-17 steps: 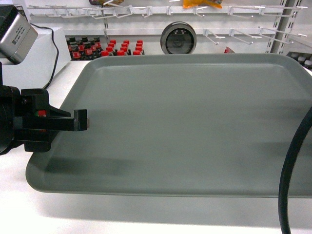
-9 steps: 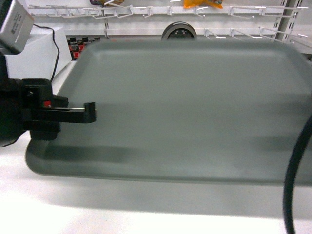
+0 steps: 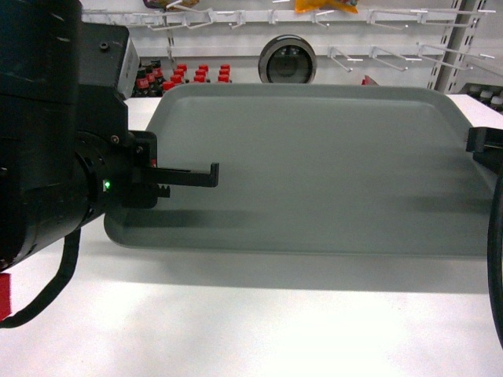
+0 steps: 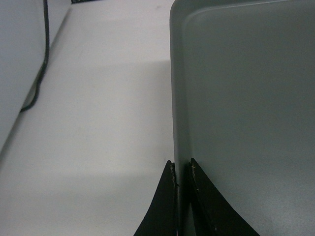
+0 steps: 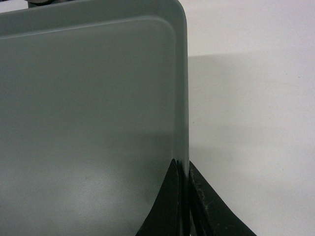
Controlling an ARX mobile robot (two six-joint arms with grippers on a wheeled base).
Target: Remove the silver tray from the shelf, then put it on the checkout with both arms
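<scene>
Head view: you've got the silver tray held level over the checkout, its shadow cast on the white top below. Left gripper is clamped on the tray's left rim, one finger outside, one inside. Right gripper pinches the right rim the same way. Tray body spans between both jaws. Shelf with hooks and scanner sit beyond the tray's far edge.
</scene>
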